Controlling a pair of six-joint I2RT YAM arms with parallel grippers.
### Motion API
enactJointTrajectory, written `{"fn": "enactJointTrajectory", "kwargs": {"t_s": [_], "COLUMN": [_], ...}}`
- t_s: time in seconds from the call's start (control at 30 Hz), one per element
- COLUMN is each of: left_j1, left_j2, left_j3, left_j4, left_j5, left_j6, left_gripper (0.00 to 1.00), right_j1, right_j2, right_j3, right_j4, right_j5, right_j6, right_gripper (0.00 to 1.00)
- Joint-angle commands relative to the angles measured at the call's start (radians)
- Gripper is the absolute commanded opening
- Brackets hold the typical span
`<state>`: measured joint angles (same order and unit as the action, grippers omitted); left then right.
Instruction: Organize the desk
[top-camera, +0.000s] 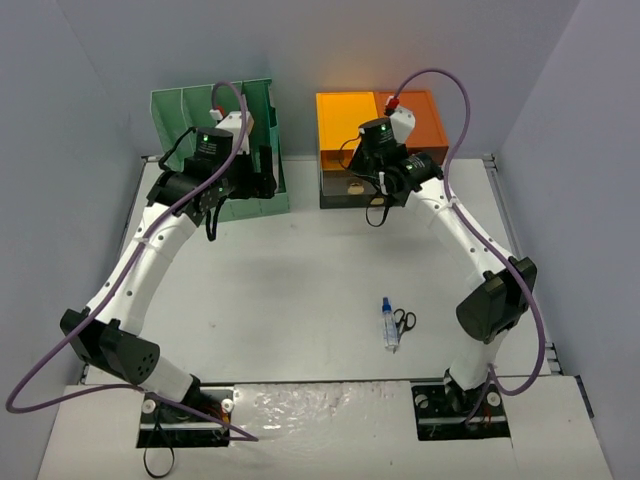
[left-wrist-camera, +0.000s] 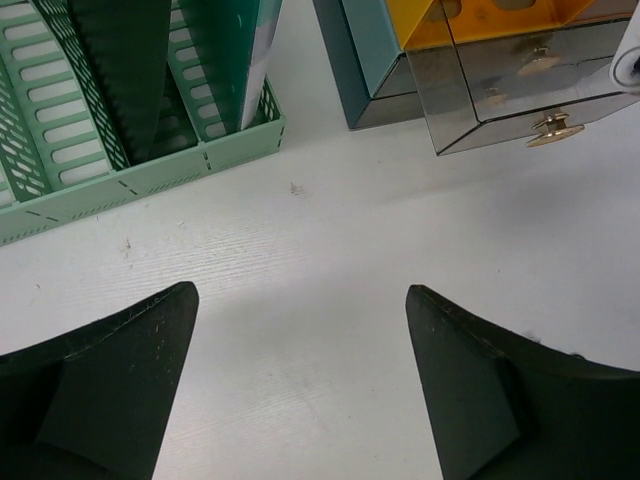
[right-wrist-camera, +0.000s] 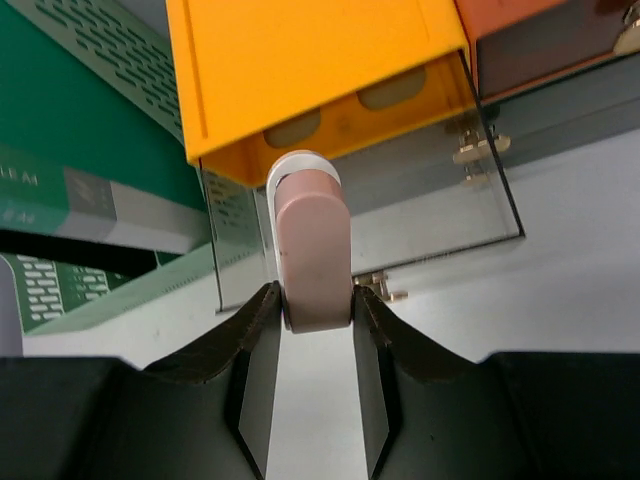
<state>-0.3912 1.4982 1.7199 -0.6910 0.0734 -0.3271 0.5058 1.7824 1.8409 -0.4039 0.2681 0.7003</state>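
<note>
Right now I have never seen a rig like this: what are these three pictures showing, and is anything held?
A left arm and a right arm are bolted at the desk's near edge. One picture looks down from above; the other two come from wrist cameras. The left claw hangs open over the desk near a green file rack. The right claw grips a rounded pinkish-brown object before an orange drawer cabinet. Scissors and a small bottle lie on the desk.

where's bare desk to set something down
The middle of the desk, between left arm and right arm, from green rack and orange cabinet down to scissors and bottle. Crowded: the far edge at rack and cabinet, where right fingers hold a pinkish block.
</note>
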Motion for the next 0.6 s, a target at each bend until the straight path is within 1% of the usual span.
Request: {"fn": "enactJointTrajectory", "kwargs": {"t_s": [0.0,0.17,0.27,0.4,0.57], "left_j1": [0.006,0.006,0.006,0.006,0.008], "left_j2": [-0.057,-0.055,-0.053,-0.057,-0.059], "left_j3": [0.019,0.028,0.032,0.037,0.038], "left_j4": [0.058,0.058,0.058,0.057,0.054], "left_j5": [0.003,0.003,0.005,0.002,0.000], "left_j6": [-0.015,-0.015,-0.015,-0.014,-0.010], "left_gripper": [0.82,0.83,0.82,0.82,0.82], "right_j1": [-0.062,-0.078,-0.067,-0.056,-0.046], "right_j2": [-0.005,0.013,0.014,0.006,-0.055], "right_j3": [0.048,-0.014,-0.090,-0.143,-0.223], "right_j4": [0.228,0.369,0.466,0.492,0.483], "right_j5": [-0.106,-0.184,-0.230,-0.250,-0.231], "right_j6": [0.111,0.265,0.338,0.389,0.387], "right_gripper": [0.00,0.00,0.00,0.00,0.00]}}
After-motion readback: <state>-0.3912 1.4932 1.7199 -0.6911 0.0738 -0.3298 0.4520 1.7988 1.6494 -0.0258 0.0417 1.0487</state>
